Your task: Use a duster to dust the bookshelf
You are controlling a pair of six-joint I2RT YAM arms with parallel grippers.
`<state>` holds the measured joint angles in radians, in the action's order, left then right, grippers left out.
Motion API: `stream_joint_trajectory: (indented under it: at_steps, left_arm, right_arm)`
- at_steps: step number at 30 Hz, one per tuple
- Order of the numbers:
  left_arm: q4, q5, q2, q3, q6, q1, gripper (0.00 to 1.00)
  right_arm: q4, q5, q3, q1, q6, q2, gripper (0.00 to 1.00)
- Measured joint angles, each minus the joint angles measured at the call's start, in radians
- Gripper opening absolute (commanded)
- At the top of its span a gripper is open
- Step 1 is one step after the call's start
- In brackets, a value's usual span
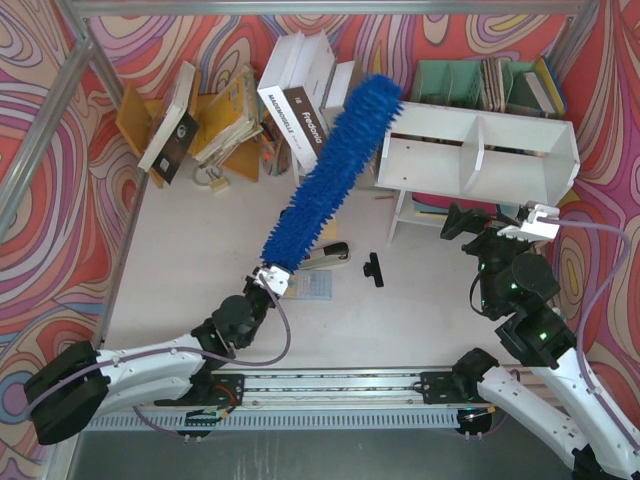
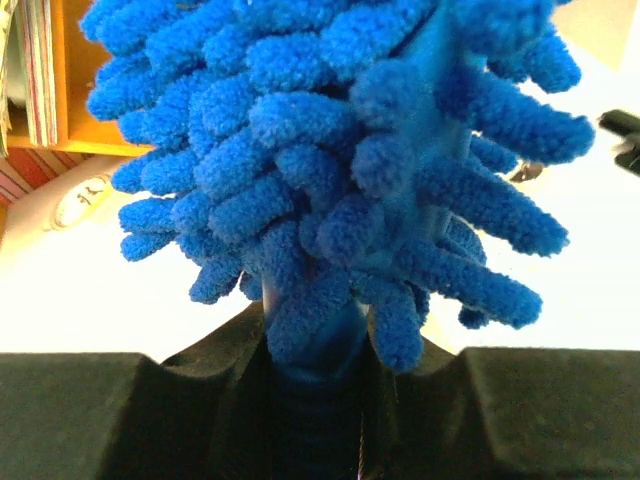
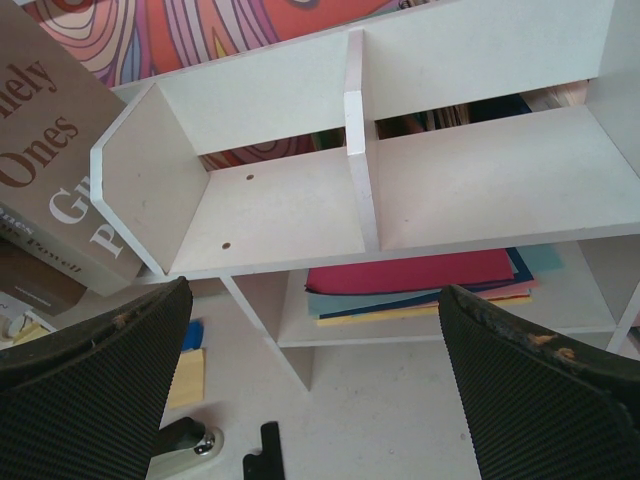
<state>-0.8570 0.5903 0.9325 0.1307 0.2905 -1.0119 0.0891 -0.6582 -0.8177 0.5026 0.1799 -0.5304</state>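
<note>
My left gripper [image 1: 268, 279] is shut on the short handle of the blue duster [image 1: 335, 165]. The duster slants up and to the right; its fluffy tip is at the top left corner of the white bookshelf [image 1: 520, 170]. In the left wrist view the duster's noodle bristles [image 2: 330, 150] fill the frame above my gripper [image 2: 318, 400]. My right gripper [image 1: 497, 225] is open and empty, in front of the shelf's right half. The right wrist view shows the bookshelf [image 3: 290, 215] with its two empty compartments and centre divider, beyond my gripper [image 3: 315, 385].
A teal file organiser [image 1: 480, 85] stands behind the shelf. An orange book rack [image 1: 215, 125] with leaning books stands at the back left. White books [image 1: 295, 100] lean beside the duster. A stapler [image 1: 325, 258] and a small black object [image 1: 375, 268] lie on the table. Coloured folders [image 3: 420, 280] lie under the shelf.
</note>
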Motion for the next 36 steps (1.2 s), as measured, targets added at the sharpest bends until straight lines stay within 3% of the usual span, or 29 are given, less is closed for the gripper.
stream_joint_trajectory:
  at_steps: [13, 26, 36]
  left_arm:
    - [0.173, -0.245, 0.041, 0.136, 0.182, 0.154, 0.0]
    - [0.15, -0.259, 0.034, 0.137, 0.185, 0.206, 0.0]
    - [0.146, -0.329, 0.16, 0.134, 0.151, 0.209, 0.0]
  right_arm:
    - [0.0, 0.001, 0.0, 0.0, 0.0, -0.001, 0.99]
    - [0.0, 0.001, 0.0, 0.0, 0.0, 0.0, 0.99]
    - [0.0, 0.001, 0.0, 0.0, 0.0, 0.0, 0.99]
